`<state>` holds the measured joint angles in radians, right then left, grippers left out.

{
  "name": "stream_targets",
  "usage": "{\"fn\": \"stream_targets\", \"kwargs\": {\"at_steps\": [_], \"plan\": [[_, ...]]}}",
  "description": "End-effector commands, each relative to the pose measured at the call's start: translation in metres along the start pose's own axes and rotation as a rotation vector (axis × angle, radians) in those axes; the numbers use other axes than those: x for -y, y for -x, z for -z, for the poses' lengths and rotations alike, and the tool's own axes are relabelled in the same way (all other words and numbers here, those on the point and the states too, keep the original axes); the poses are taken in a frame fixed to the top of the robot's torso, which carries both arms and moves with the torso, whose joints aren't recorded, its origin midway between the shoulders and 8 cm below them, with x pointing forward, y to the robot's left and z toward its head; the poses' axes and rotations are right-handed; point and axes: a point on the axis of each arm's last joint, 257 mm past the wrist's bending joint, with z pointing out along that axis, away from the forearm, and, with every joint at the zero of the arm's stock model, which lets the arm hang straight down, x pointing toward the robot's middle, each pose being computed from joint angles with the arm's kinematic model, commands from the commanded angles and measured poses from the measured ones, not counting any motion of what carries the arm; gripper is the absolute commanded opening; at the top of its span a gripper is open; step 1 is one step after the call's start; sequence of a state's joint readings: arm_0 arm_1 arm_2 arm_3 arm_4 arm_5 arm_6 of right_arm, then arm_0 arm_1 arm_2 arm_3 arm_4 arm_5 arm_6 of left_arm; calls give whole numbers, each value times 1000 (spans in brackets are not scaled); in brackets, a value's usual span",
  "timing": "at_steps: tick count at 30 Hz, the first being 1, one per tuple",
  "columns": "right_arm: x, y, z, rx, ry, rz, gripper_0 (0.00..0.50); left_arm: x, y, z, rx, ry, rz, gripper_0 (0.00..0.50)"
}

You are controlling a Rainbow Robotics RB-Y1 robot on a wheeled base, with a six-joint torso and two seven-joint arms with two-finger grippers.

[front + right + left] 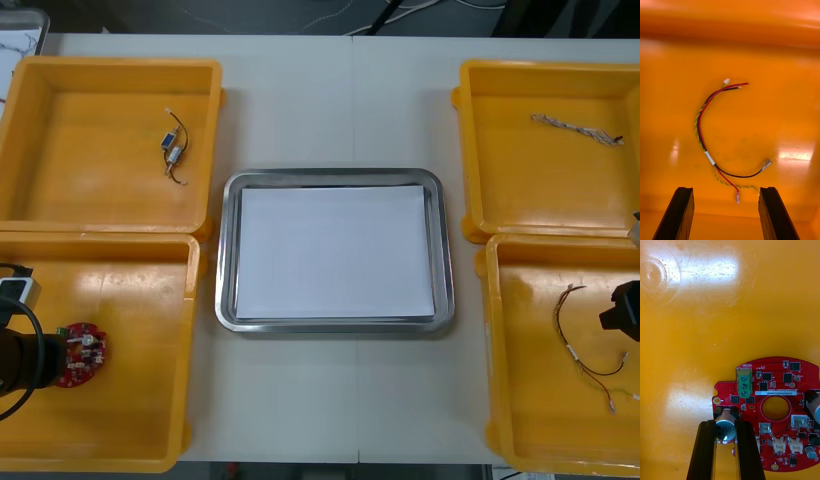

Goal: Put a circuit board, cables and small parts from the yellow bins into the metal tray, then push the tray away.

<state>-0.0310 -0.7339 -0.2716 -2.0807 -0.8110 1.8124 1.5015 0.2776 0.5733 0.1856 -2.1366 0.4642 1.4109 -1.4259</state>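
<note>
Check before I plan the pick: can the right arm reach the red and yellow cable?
Likely yes: the open right tool hangs over the red and yellow cable, which lies uncovered in its yellow bin.

Light table [300,110] w/ centre seam [352,100], dark floor [200,15] beyond far edge, pale cords [395,12]

Circuit board [778,408] is cut off by the picture's edges on the side away from the left gripper [726,424]; its rim is hidden behind the fingers [707,450]. In the front view, the right gripper [615,312] is cropped by the edge, and the yellow bin [494,360] under it is cropped too. Small metal parts [174,147], well apart from either gripper, are too small to be identified.
</note>
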Motion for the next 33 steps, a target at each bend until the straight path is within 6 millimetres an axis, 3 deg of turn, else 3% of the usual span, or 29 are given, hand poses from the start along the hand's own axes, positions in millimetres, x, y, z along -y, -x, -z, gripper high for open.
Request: {"fn": "stream_targets", "kwargs": {"at_steps": [1, 4, 5, 9, 15, 24, 33], "plan": [[-4, 4, 7, -9, -4, 176, 500, 4, -4, -4, -5, 2, -116, 0], [-8, 1, 1, -21, -6, 246, 500, 6, -3, -5, -4, -2, -113, 33], [-9, 1, -1, -20, -11, 266, 500, 6, -3, -5, -5, -3, -112, 86], [-13, 0, -13, -11, -18, 303, 500, 7, -2, -5, -2, -4, -109, 206], [-15, 4, -36, 23, -83, 343, 500, 8, 4, -3, 3, -7, -106, 334], [-17, -8, -52, 25, -95, 351, 500, 10, 21, 7, 5, -26, -88, 379], [-15, -20, -63, 33, -102, 352, 500, 10, 29, 18, -10, -25, -88, 380]]}}
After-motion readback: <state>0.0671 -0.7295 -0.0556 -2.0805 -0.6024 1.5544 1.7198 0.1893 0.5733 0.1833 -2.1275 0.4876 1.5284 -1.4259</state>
